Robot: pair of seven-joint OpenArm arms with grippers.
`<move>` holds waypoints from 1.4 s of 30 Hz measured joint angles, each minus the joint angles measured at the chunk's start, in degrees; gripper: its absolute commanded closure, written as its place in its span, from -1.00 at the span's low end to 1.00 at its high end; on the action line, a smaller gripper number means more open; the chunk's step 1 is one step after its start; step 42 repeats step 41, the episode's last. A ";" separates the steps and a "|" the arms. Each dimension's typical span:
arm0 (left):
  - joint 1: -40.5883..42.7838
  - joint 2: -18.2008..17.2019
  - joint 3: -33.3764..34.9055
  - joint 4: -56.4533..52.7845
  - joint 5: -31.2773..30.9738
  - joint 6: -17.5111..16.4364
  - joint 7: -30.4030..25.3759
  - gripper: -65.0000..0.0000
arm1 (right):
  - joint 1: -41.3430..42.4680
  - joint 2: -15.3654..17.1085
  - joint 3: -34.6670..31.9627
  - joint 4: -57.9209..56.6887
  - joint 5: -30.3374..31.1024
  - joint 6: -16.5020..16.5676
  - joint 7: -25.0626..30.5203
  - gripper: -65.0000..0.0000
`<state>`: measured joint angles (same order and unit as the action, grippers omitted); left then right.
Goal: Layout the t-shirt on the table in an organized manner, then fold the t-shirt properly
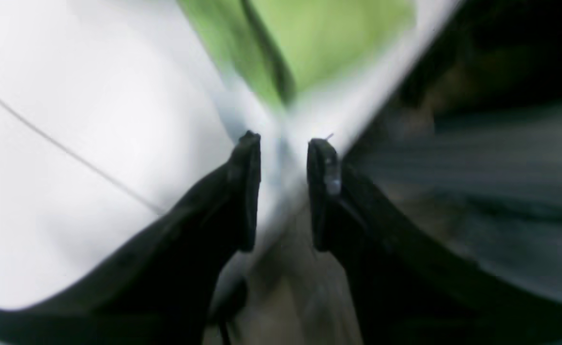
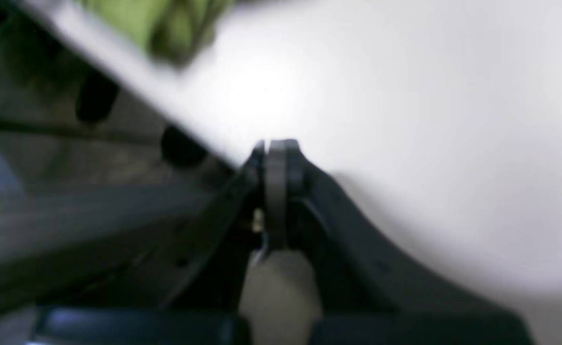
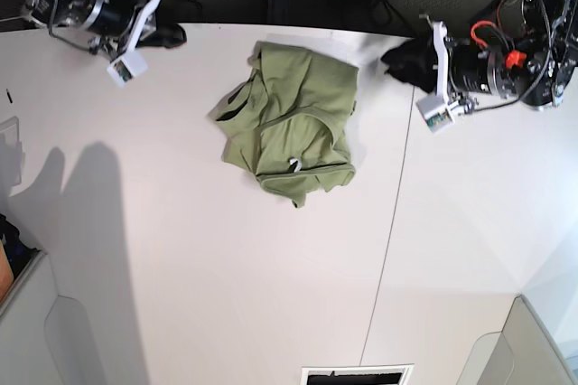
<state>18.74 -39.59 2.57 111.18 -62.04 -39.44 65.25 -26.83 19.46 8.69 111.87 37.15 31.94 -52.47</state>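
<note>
Step in hand: none of the layout done; the t-shirt [image 3: 291, 126] lies crumpled and part-doubled, untouched by either arm.
T-shirt position: on the desk [image 3: 181, 249], toward its far side, roughly mid-way between the arms; a small white tag shows near its near hem.
Left end effector [image 1: 284, 146]: fingers apart with bare gap between, holding nothing; moving above the far desk edge, just beside the shirt's side nearest it.
Right end effector [image 2: 277, 146]: fingers pressed together, empty; moving above the far corner, well apart from the shirt.
Next move, judged: both arms must reach in, the right one opening first, take opposite edges of the cloth and draw it flat.
Edges: the shirt's far hem sits near the desk's far edge; little margin there.
Open room: wide bare surface on the near side, crossed by a thin seam [image 3: 390, 222]; spreading toward it looks safest.
</note>
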 measured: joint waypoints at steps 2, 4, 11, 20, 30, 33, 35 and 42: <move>4.46 0.04 -2.21 2.71 -0.24 -0.20 -0.09 0.46 | -2.03 0.07 -0.22 0.00 0.39 0.04 -0.50 1.00; 8.00 -0.17 -4.28 4.98 -0.46 -0.24 -0.87 0.46 | -3.50 0.72 -0.22 0.11 0.76 0.00 0.39 1.00; 21.73 -0.13 -5.11 5.70 5.35 -0.07 -0.87 0.46 | -12.98 1.27 -0.09 0.26 0.31 0.22 0.50 1.00; 26.91 -0.33 0.72 -6.14 21.88 -0.17 -9.42 0.46 | -20.50 1.31 -0.20 -2.93 -3.41 0.22 0.98 1.00; 14.78 5.18 21.18 -36.57 30.23 -0.13 -17.31 0.46 | -17.40 1.22 -0.24 -23.54 -7.37 0.28 2.54 1.00; 9.70 11.26 24.28 -46.73 34.12 -0.24 -18.36 0.46 | -13.31 0.98 -0.35 -31.47 -7.37 0.52 2.75 1.00; 6.05 14.99 25.88 -54.03 37.11 -0.28 -21.40 0.46 | -9.94 0.94 -0.42 -36.87 -7.32 0.57 2.82 1.00; -6.05 24.55 26.69 -74.77 45.05 4.04 -28.76 0.46 | 1.64 0.98 -0.42 -53.09 -7.50 -0.24 3.78 1.00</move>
